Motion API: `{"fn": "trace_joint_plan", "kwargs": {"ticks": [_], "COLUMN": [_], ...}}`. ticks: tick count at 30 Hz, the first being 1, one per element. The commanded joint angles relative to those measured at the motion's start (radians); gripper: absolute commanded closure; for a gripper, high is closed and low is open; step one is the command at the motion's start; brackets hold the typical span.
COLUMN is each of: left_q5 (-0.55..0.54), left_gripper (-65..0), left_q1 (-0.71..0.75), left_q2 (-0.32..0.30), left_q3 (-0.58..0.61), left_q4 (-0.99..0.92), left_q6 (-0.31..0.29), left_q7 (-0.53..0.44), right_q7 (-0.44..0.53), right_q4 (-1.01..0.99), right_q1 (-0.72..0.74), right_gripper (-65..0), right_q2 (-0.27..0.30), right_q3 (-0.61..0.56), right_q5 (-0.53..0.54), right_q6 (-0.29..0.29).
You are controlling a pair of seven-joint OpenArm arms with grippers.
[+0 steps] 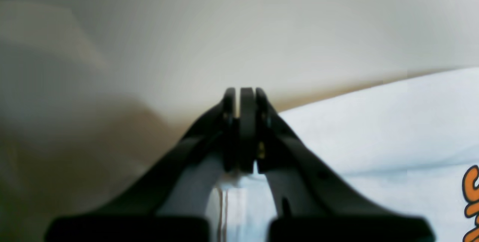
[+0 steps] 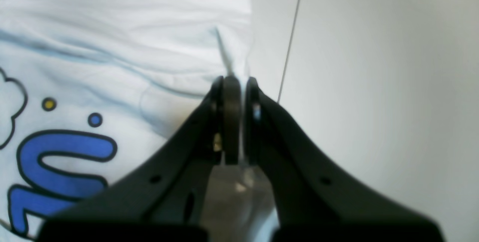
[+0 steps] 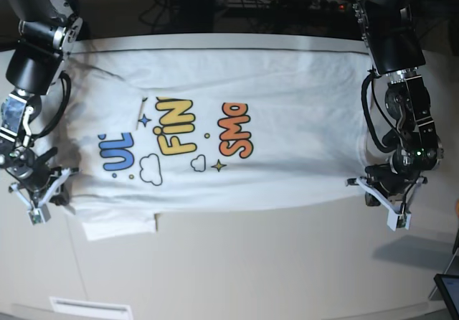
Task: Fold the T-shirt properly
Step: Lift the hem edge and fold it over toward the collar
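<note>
- Shirt first: the large white cotton T-shirt with a cartoon print (image 3: pixel 215 140) is partly folded over its print, its near edge held up off the pale tabletop (image 3: pixel 251 262), its long axis running across the base view from one of my arms to the other.
- My left pincer (image 3: pixel 384 201) sits at the near corner of the shirt on that view's right. In the left wrist view the black jaws are pressed together, and the white cloth (image 1: pixel 374 129) runs right up to them; I judge a thin edge is pinched there, though the blur keeps me from being sure.
- My right pincer (image 2: pixel 235 122) sits at the near corner on the base view's left, jaws narrow, with a ridge of white fabric (image 2: pixel 224 51) rising straight into the gap, so I take it as nipped on the hem.
- From both pincers the body of the shirt lies away towards the far edge of the tabletop. Each arm is at its own end, so neither is nearer. The coming move, as I judge it, carries this near long edge up and over towards the far one.
- Writing I can read: blue "UL", yellow "FIN", orange "SMO" in the base view, each cut short by a fold or crease. Clouds, small stars and dots sit around the letters.
- One short sleeve (image 3: pixel 118 223) pokes out flat near my right pincer.
</note>
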Motion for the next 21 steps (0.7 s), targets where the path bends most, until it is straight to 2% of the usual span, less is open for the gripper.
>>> {"fn": "trace_joint_plan", "kwargs": {"ticks": [1, 6, 12, 16, 21], "left_q5": [-0.005, -0.005, -0.006, -0.006, -0.006], "left_gripper": [0.0, 0.0, 0.0, 0.0, 0.0], "left_q1": [-0.022, 0.021, 0.078, 0.108, 0.158], "left_q2": [-0.011, -0.011, -0.011, -0.012, -0.012], "left_q3": [-0.006, -0.006, -0.006, -0.006, -0.006], "left_q4": [0.022, 0.081, 0.121, 0.130, 0.214], "left_q6": [0.001, 0.001, 0.001, 0.001, 0.001], "left_q7": [-0.009, -0.007, -0.005, -0.005, -0.005], "right_q7": [0.015, -0.037, -0.051, -0.094, -0.116], "right_q4": [0.038, 0.104, 0.172, 0.209, 0.253], "right_q1": [0.020, -0.008, -0.063, -0.089, -0.118], "right_gripper": [-0.1, -0.1, -0.1, -0.1, -0.1], "right_q2": [0.018, 0.018, 0.018, 0.018, 0.016], "right_q3": [0.006, 0.009, 0.009, 0.009, 0.011], "right_q5": [0.015, 0.015, 0.015, 0.015, 0.015], "right_q6": [-0.005, -0.005, -0.005, -0.005, -0.005]}}
